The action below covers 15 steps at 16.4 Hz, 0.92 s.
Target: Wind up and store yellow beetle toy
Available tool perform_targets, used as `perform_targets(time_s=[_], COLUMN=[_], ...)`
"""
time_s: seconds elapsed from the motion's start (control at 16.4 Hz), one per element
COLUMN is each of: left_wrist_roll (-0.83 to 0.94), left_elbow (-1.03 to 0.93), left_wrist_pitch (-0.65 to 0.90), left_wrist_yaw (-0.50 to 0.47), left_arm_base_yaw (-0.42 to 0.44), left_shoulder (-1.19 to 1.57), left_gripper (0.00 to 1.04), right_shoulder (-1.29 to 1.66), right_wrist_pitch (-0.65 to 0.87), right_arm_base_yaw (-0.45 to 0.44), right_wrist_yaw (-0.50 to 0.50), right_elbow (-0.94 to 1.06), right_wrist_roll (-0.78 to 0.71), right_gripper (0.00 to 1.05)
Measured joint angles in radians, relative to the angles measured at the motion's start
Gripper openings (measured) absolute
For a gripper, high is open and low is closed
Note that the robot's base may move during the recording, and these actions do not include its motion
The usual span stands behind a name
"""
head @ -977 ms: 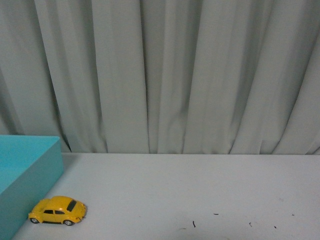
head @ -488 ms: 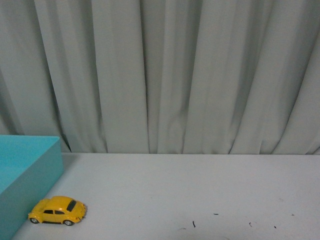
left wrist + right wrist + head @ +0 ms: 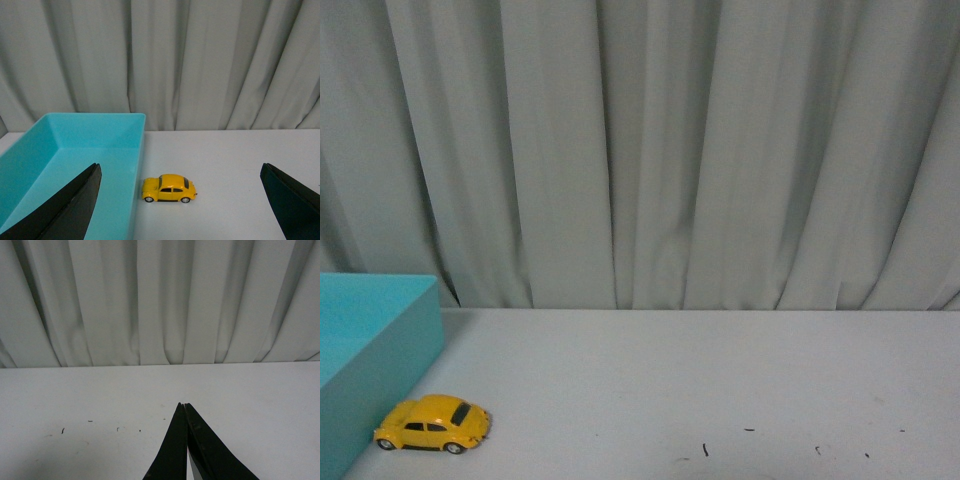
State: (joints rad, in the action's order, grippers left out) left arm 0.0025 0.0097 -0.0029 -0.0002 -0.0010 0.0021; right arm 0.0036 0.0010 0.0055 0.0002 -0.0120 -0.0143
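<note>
Glossy, rounded yellow beetle toy (image 3: pixel 169 188) sits beside the smooth turquoise bin (image 3: pixel 95 132); left pincer (image 3: pixel 178 167) gapes empty, right pincer (image 3: pixel 184 406) is pinched together, empty.

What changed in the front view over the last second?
Nothing was gripped or released. The whole picture slid slightly down and left, so the camera seems to have shifted, not the objects. The yellow beetle toy stays on its wheels beside the turquoise bin.

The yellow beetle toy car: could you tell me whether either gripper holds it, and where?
Nothing is held: the glossy yellow beetle toy car sits free on the table; left gripper open, right gripper shut empty.
</note>
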Motion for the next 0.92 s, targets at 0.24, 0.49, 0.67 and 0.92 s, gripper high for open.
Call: perform_targets(time_s=[0.24, 0.49, 0.67, 0.92], left_wrist_roll=[0.000, 0.000, 0.000, 0.000], left_elbow=[0.000, 0.000, 0.000, 0.000], left_wrist_pitch=[0.000, 0.000, 0.000, 0.000], left_wrist_yaw=[-0.001, 0.000, 0.000, 0.000], left_arm_base_yaw=[0.000, 0.000, 0.000, 0.000], left_shoulder=[0.000, 0.000, 0.000, 0.000], left_gripper=[0.98, 0.98, 0.98, 0.98], right_shoulder=[-0.001, -0.001, -0.001, -0.001], right_wrist_pitch=[-0.004, -0.005, -0.005, -0.005], right_arm_base_yaw=[0.000, 0.000, 0.000, 0.000], right_wrist_yaw=[0.000, 0.000, 0.000, 0.000], right_elbow=[0.001, 0.001, 0.001, 0.001], right_wrist_roll=[0.000, 0.000, 0.000, 0.000], right_gripper=[0.02, 0.35, 0.61, 0.98])
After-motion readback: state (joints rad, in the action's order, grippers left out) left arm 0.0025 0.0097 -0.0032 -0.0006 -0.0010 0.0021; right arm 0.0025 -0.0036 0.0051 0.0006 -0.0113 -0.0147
